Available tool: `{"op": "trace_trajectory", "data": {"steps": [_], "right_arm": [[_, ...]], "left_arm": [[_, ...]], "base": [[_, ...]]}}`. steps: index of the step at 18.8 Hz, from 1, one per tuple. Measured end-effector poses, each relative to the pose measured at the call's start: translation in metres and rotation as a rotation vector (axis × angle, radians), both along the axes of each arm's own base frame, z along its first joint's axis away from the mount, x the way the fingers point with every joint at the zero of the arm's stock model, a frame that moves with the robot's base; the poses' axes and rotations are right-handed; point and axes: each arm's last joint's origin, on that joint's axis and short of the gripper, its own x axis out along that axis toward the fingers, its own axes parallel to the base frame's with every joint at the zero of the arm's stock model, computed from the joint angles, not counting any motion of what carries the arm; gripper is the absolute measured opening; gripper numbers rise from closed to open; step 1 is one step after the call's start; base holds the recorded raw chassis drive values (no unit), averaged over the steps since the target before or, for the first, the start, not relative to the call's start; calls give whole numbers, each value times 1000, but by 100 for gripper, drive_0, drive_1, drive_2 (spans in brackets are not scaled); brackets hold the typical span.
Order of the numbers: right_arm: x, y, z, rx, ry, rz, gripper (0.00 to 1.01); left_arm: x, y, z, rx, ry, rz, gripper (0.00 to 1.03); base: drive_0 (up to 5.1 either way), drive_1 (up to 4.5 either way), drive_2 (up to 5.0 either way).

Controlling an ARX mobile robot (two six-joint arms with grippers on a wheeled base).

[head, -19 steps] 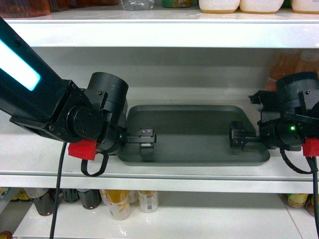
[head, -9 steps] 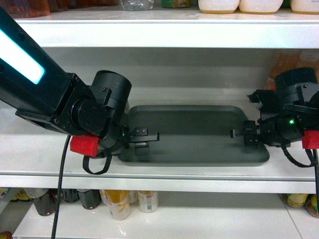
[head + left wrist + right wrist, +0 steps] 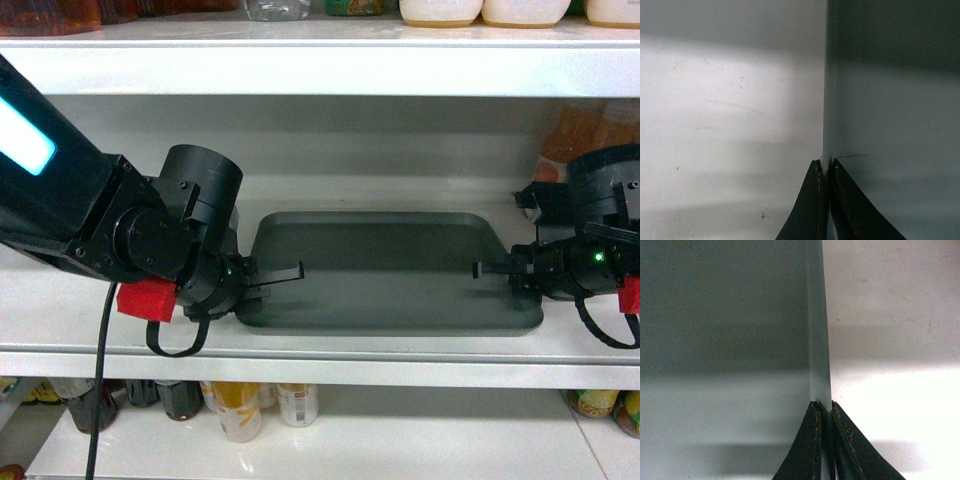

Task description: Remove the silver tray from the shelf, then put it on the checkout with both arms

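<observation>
The silver tray (image 3: 390, 270) lies flat on the white shelf (image 3: 300, 352) in the head view. My left gripper (image 3: 296, 270) sits at the tray's left end and my right gripper (image 3: 480, 268) at its right end. In the left wrist view the left gripper (image 3: 825, 162) is shut with the tray's (image 3: 890, 100) thin rim between its fingertips, white shelf (image 3: 730, 100) to the left. In the right wrist view the right gripper (image 3: 823, 404) is likewise shut on the rim of the tray (image 3: 725, 340), shelf (image 3: 890, 415) to the right. The checkout is out of view.
A higher shelf board (image 3: 320, 65) hangs close above, carrying jars and bottles. Bottles and cans (image 3: 240, 405) stand on the level below. Orange bottles sit at the back right, behind the right arm's bulky joint (image 3: 610, 215).
Both grippers have drawn outward from the tray's inside toward its two ends. Their wrists have rolled, and the jaws that stood open have closed on the rim.
</observation>
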Motion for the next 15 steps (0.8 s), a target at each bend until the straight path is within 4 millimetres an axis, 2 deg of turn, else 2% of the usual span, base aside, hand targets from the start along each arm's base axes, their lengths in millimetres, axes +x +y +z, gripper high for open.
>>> {"op": "trace_trajectory", "data": {"steps": [6,7,9,12,15], "right_arm": [[-39,-1,6,38,13,-15,3],[-59,-1,17,61,-6,-21,3],[-75,0,36,76,-47,-23,3],[-94,5,67,107,-126,-19,3],[-122,9,97,140,-205,-9,3]], "left_arm": [[-31,4,5,0,-38,-7,3],[-46,5,12,10,-48,-17,3],[-58,5,26,7,-86,-20,3],[-72,6,58,17,-168,-24,3],[-99,11,91,51,-267,-39,3]], "base": [[0,0,0],[0,0,0],[0,0,0],[0,0,0],[0,0,0]]}}
